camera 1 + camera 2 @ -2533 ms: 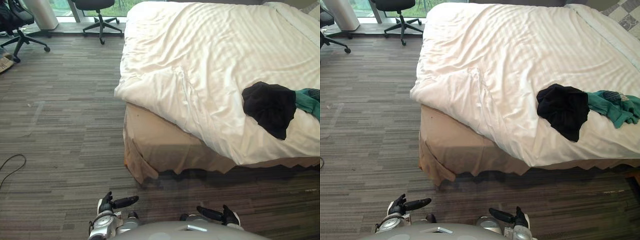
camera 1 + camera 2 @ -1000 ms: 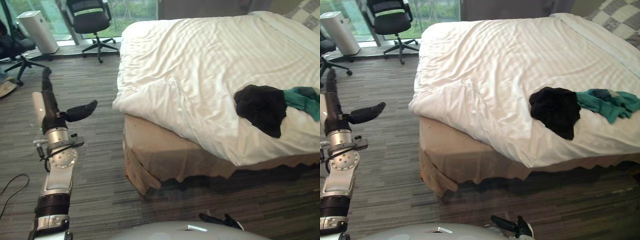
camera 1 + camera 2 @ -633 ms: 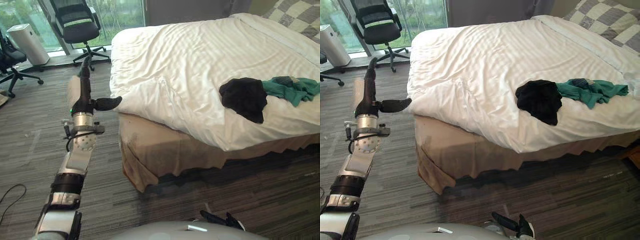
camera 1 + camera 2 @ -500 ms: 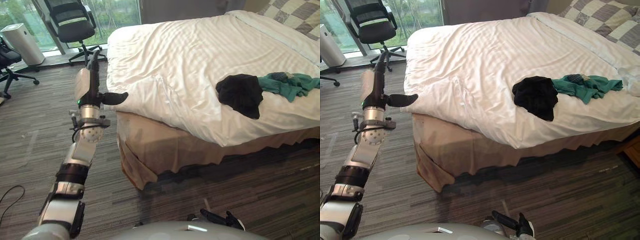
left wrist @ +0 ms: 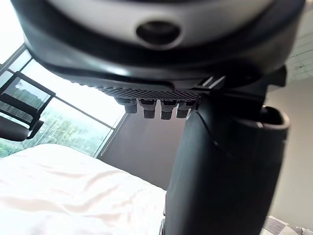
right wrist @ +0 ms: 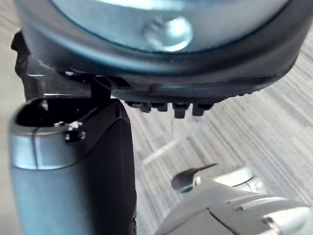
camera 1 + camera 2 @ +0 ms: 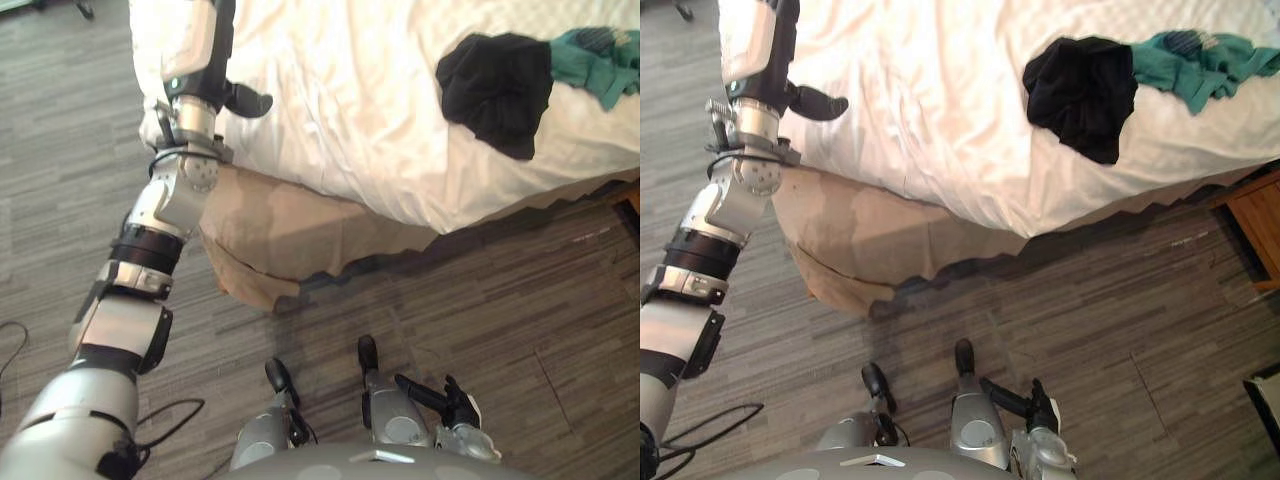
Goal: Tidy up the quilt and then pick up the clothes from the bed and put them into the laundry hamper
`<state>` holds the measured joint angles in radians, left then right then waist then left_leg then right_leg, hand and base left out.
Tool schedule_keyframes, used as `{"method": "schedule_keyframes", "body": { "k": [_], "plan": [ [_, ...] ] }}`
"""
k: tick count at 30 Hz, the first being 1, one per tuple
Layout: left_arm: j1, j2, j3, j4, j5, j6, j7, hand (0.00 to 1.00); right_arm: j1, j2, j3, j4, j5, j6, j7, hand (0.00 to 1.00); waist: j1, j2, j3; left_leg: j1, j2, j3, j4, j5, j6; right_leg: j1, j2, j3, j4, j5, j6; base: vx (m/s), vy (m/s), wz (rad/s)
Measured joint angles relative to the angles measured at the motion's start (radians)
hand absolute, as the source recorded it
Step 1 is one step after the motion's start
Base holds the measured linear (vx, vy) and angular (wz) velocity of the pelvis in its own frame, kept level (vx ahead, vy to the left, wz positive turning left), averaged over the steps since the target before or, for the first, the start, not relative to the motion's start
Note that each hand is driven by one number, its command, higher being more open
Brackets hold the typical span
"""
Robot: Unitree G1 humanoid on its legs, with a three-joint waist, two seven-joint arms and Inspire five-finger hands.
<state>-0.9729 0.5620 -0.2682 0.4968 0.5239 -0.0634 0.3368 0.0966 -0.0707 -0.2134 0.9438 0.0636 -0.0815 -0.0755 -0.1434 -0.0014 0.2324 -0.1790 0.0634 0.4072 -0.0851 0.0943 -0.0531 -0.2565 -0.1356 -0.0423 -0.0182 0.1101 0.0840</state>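
Well, the white quilt lies spread on the bed, and its wrinkled corner is right by the left hand. That hand is open, thumb sticking out, holding nothing. I think the quilt is soft, floppy and big, so the corner edge is the best place to grab. The black clothes and green clothes lie touching, far to that hand's right. They look light and squishy. The right hand hangs low, fingers loose. No words can be read.

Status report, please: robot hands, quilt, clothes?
Left robot hand open, by quilt corner. Right robot hand open, low. Black garment, green garment lying on quilt.
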Motion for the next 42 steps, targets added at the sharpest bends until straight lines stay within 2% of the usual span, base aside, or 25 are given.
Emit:
{"method": "schedule_keyframes", "body": {
  "k": [11,12,16,20,26,29,31,33,34,36,37,38,39,41,42],
  "plan": [
    [-0.167,0.002,-0.059,0.193,0.049,0.047,-0.008,1.00,-0.006,0.019,0.021,-0.104,0.042,-0.021,-0.040,1.00,0.006,-0.013,0.114,-0.100,0.000,0.003,-0.001,0.033,0.015,-0.110,-0.005,0.014,0.015,0.028,0.008,-0.04,0.008,0.00],
    [-0.184,0.001,-0.059,0.210,0.047,0.050,-0.010,0.00,-0.006,0.020,0.025,-0.118,0.048,-0.022,-0.045,1.00,0.009,-0.014,0.126,-0.108,0.001,0.006,-0.001,0.035,0.016,-0.120,-0.005,0.014,0.019,0.029,0.008,0.00,0.000,0.00],
    [-0.248,-0.021,-0.059,0.260,0.046,0.051,-0.020,0.00,-0.006,0.019,0.030,-0.146,0.093,-0.022,-0.064,1.00,0.032,-0.019,0.141,-0.133,0.003,0.021,-0.001,0.038,0.016,-0.150,-0.006,0.018,0.025,0.033,0.009,0.00,0.008,-0.03],
    [-0.260,-0.033,-0.059,0.263,0.047,0.049,-0.048,0.00,-0.006,0.020,0.041,-0.165,0.110,-0.023,-0.069,1.00,0.037,-0.021,0.143,-0.144,0.005,0.033,-0.004,0.022,0.003,-0.167,-0.008,0.019,0.033,0.034,0.009,0.01,0.011,-0.03],
    [-0.298,-0.053,-0.072,0.308,0.046,0.040,-0.077,0.00,-0.009,0.017,0.057,-0.174,0.111,-0.036,-0.069,1.00,0.043,-0.023,0.143,-0.140,0.008,0.065,-0.001,0.024,0.015,-0.173,-0.013,0.018,0.045,0.035,0.011,0.03,0.013,-0.01],
    [-0.290,-0.053,-0.121,0.289,0.039,0.041,-0.100,0.00,-0.008,0.016,0.056,-0.174,0.110,-0.033,-0.069,1.00,0.049,-0.022,0.143,-0.112,0.009,0.065,0.001,0.032,0.015,-0.142,-0.015,-0.006,0.054,0.034,0.011,0.07,0.017,0.11],
    [-0.246,-0.045,-0.161,0.201,0.033,0.040,-0.108,0.00,-0.005,0.014,0.057,-0.174,0.110,-0.032,-0.069,1.00,0.061,-0.021,0.143,-0.078,0.010,0.064,0.001,0.032,0.015,-0.102,-0.015,-0.020,0.055,0.032,0.011,0.06,0.016,0.18],
    [-0.108,0.011,-0.191,-0.001,0.028,-0.007,-0.106,0.00,-0.001,0.016,0.057,-0.171,0.108,-0.031,-0.067,1.00,0.068,-0.018,0.141,-0.027,0.010,0.062,0.000,0.022,0.003,-0.042,-0.017,-0.045,0.055,0.018,0.010,0.07,0.016,0.18],
    [-0.063,0.027,-0.191,-0.050,0.026,-0.024,-0.105,0.00,-0.001,0.016,0.056,-0.171,0.107,-0.031,-0.067,1.00,0.073,-0.017,0.139,-0.016,0.009,0.060,0.000,0.016,0.002,-0.030,-0.018,-0.048,0.056,0.011,0.010,0.05,0.013,0.12],
    [0.144,0.086,-0.175,-0.213,0.023,-0.079,-0.106,0.00,-0.001,0.010,0.053,-0.163,0.105,-0.028,-0.063,1.00,0.089,-0.010,0.131,0.017,0.001,0.052,-0.001,0.006,0.005,0.008,-0.025,-0.055,0.055,-0.021,0.011,0.06,0.006,0.11],
    [0.284,0.097,-0.136,-0.269,0.020,-0.108,-0.115,0.00,-0.002,0.001,0.050,-0.152,0.104,-0.022,-0.058,1.00,0.088,0.006,0.115,0.023,-0.001,0.044,-0.001,0.005,0.005,0.020,-0.026,-0.062,0.050,-0.024,0.012,0.07,0.003,0.11],
    [0.323,0.097,-0.123,-0.281,0.019,-0.114,-0.120,0.00,-0.003,-0.001,0.049,-0.148,0.103,-0.020,-0.057,1.00,0.088,0.009,0.110,0.025,-0.001,0.041,-0.001,0.005,0.005,0.022,-0.026,-0.063,0.050,-0.025,0.012,0.06,0.001,0.07],
    [0.477,0.098,-0.076,-0.317,0.010,-0.129,-0.135,0.00,-0.009,-0.009,0.042,-0.124,0.101,-0.015,-0.053,1.00,0.086,0.020,0.097,0.043,-0.001,0.039,0.000,0.005,0.006,0.040,-0.025,-0.063,0.048,-0.027,0.012,0.08,0.000,0.00],
    [0.702,0.099,0.001,-0.334,-0.016,-0.132,-0.160,0.00,-0.021,-0.016,0.026,-0.071,0.097,-0.004,-0.044,1.00,0.083,0.029,0.081,0.082,0.000,0.027,0.000,0.004,0.004,0.088,-0.020,-0.067,0.034,-0.031,0.010,0.09,-0.012,0.02],
    [0.793,0.085,0.052,-0.343,-0.066,-0.136,-0.164,0.00,-0.022,-0.021,0.026,-0.040,0.079,0.007,-0.039,1.00,0.082,0.028,0.053,0.087,0.003,0.020,0.000,0.001,0.001,0.101,-0.018,-0.074,0.024,-0.032,0.010,0.07,-0.028,0.08]
  ]
}}
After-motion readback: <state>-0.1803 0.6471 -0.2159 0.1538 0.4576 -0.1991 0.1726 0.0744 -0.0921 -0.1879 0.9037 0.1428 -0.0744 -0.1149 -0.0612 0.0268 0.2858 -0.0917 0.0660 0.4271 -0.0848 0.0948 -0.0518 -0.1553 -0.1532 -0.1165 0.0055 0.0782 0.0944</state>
